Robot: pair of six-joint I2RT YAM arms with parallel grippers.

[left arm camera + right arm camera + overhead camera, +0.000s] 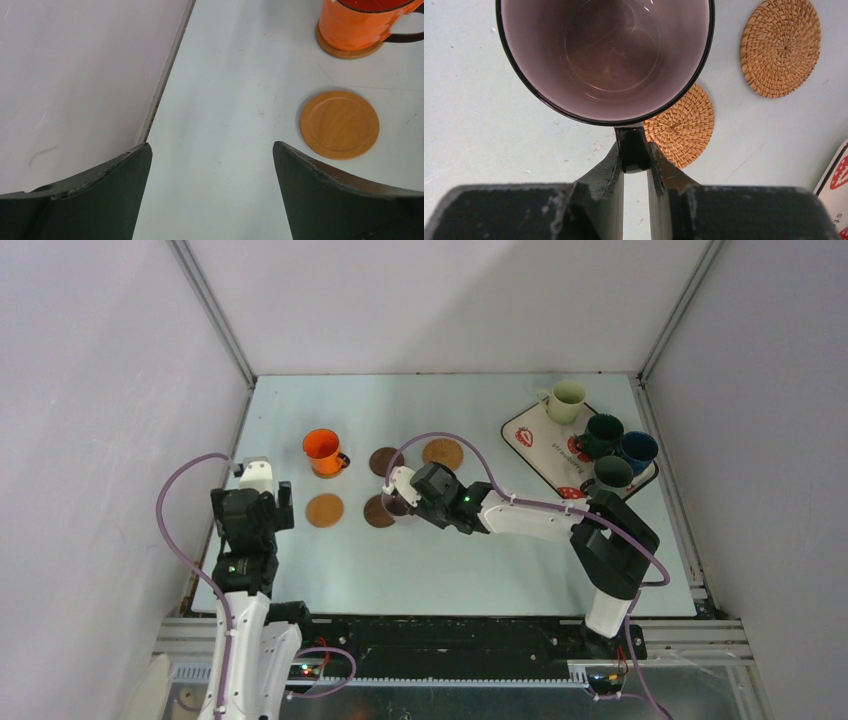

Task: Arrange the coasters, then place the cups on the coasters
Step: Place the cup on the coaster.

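While your right gripper (634, 152) pinches the mauve cup (604, 60) by its handle (631, 137) (jaws nearly together), that cup seems to overlap a woven coaster (686, 125); contact is unclear. Your left gripper (212, 150) stands spread wide over the table (235, 100), beside a tan coaster (340, 125). The orange cup (355, 22) sits on another.

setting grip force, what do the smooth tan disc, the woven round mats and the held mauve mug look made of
Smooth tan round coaster: likely wood, matte, faint grain and a raised rim. Woven round coasters: rattan or similar fibre, spiral weave. Pale mauve mug: probably glazed ceramic or enamel, glossy reflections inside, dark rim.
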